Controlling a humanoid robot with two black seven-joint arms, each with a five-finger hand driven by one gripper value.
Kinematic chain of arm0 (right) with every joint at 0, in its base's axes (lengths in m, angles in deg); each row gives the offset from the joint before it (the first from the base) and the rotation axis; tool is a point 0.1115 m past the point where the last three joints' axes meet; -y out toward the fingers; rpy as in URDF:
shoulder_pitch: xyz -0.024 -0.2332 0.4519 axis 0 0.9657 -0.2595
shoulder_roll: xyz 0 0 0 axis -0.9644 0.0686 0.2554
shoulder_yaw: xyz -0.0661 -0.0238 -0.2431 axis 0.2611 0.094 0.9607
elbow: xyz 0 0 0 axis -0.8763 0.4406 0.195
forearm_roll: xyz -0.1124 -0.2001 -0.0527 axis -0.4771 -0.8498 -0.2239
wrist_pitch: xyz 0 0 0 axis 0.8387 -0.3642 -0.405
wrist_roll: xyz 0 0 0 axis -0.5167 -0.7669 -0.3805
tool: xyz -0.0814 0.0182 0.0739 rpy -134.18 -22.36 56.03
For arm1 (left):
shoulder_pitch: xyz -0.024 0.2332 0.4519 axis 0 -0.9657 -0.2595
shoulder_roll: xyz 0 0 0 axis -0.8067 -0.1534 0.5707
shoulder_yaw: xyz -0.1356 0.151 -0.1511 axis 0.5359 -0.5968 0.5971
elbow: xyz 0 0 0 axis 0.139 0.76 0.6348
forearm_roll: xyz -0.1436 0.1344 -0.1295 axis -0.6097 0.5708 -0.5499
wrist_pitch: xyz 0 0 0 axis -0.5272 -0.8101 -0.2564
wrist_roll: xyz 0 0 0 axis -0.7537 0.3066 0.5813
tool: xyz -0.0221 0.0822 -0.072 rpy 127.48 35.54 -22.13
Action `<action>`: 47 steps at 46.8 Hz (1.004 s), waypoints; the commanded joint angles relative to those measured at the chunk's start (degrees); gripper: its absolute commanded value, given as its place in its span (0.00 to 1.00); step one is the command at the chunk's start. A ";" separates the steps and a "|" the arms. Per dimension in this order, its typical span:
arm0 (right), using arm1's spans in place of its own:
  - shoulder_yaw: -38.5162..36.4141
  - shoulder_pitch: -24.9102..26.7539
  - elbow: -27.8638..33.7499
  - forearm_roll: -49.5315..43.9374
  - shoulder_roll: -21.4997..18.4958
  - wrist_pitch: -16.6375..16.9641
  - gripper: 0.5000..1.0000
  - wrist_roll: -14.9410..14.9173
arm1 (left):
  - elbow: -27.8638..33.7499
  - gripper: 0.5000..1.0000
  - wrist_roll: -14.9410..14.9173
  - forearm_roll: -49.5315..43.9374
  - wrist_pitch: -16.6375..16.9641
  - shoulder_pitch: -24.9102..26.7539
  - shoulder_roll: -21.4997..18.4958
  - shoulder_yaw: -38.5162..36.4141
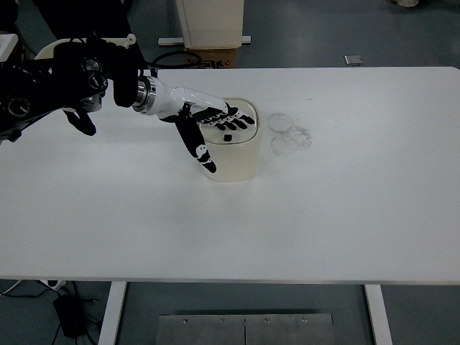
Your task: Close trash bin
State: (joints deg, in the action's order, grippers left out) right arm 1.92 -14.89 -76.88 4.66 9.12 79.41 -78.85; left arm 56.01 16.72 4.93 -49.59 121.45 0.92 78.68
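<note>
My left hand (pixel 215 121) lies flat, fingers spread, holding nothing, directly atop the trash bin (pixel 231 159) mid-table (pixel 345 201); lid appears down. No press remains.

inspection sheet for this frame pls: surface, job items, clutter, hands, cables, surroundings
Surface: white table, faint ring stains right of the bin.
Job items: cream trash bin upright at centre-left; lid lies flat on top, looks closed.
Clutter: nothing seen.
Hands: left hand flat on the lid, fingers spread, thumb down the bin's front; right hand not in view.
Cables: black cable loop hanging from the left arm; another cable with adapter under the near-left corner.
Surroundings: grey floor, white cabinet and cardboard box behind the table.
</note>
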 commanded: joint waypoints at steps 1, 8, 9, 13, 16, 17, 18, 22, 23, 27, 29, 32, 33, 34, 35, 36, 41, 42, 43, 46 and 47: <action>0.00 0.00 0.00 0.00 0.00 0.00 0.99 0.00 | -0.25 1.00 0.11 -0.58 0.21 1.17 -0.42 0.21; 0.00 0.00 0.00 0.00 0.00 0.00 0.99 0.00 | -0.52 1.00 0.11 -0.67 0.65 1.34 -0.51 0.83; 0.00 0.00 0.00 0.00 0.00 0.00 0.99 0.00 | -0.52 1.00 0.11 -0.67 0.74 1.34 -0.51 0.83; 0.00 0.00 0.00 0.00 0.00 0.00 0.99 0.00 | -0.60 1.00 0.11 -1.10 1.79 1.34 -1.04 1.18; 0.00 0.00 0.00 0.00 0.00 0.00 0.99 0.00 | -1.22 1.00 0.20 -2.59 2.58 1.26 -2.09 2.58; 0.00 0.00 0.00 0.00 0.00 0.00 0.99 0.00 | -1.57 1.00 0.46 -3.38 2.67 1.17 -2.18 3.20; 0.00 0.00 0.00 0.00 0.00 0.00 0.99 0.00 | -2.09 1.00 0.46 -4.26 2.67 1.08 -2.36 3.99; 0.00 0.00 0.00 0.00 0.00 0.00 0.99 0.00 | -4.47 1.00 0.72 -7.08 2.85 0.64 -2.45 5.40; 0.00 0.00 0.00 0.00 0.00 0.00 0.99 0.00 | -4.99 1.00 0.81 -7.78 2.85 0.64 -2.45 5.66; 0.00 0.00 0.00 0.00 0.00 0.00 0.99 0.00 | -7.28 1.00 0.99 -12.25 3.99 0.03 -2.53 7.94; 0.00 0.00 0.00 0.00 0.00 0.00 0.99 0.00 | -8.68 1.00 1.08 -14.72 5.21 -1.20 -2.53 9.17; 0.00 0.00 0.00 0.00 0.00 0.00 0.99 0.00 | -10.70 1.00 1.86 -17.62 7.24 -3.31 -2.45 10.84; 0.00 0.00 0.00 0.00 0.00 0.00 0.99 0.00 | -11.23 1.00 2.39 -18.59 7.76 -4.01 -2.45 11.55; 0.00 0.00 0.00 0.00 0.00 0.00 0.99 0.00 | -11.76 1.00 3.00 -19.55 8.38 -4.71 -2.27 12.34; 0.00 0.00 0.00 0.00 0.00 0.00 0.99 0.00 | -12.29 1.00 3.71 -20.78 8.99 -5.42 -2.18 13.21; 0.00 0.00 0.00 0.00 0.00 0.00 0.99 0.00 | -12.81 1.00 4.41 -22.10 9.70 -6.29 -2.18 14.27; 0.00 0.00 0.00 0.00 0.00 0.00 0.99 0.00 | -16.42 1.00 6.35 -28.60 11.90 -10.43 -1.92 19.02; 0.00 0.00 0.00 0.00 0.00 0.00 0.99 0.00 | -16.95 1.00 6.35 -29.75 11.90 -11.04 -1.83 19.81; 0.00 0.00 0.00 0.00 0.00 0.00 0.99 0.00 | -17.47 1.00 6.44 -30.80 11.99 -11.57 -1.74 20.34; 0.00 0.00 0.00 0.00 0.00 0.00 0.99 0.00 | -19.05 1.00 6.53 -33.35 11.90 -13.41 -1.74 21.83; 0.00 0.00 0.00 0.09 0.00 0.00 0.99 0.00 | -19.58 1.00 6.61 -34.14 11.90 -14.12 -1.66 22.27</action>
State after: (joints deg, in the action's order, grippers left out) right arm 1.92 -14.89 -76.89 4.66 9.12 79.41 -78.86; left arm 37.81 23.19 -27.07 -37.61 109.09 -0.84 99.73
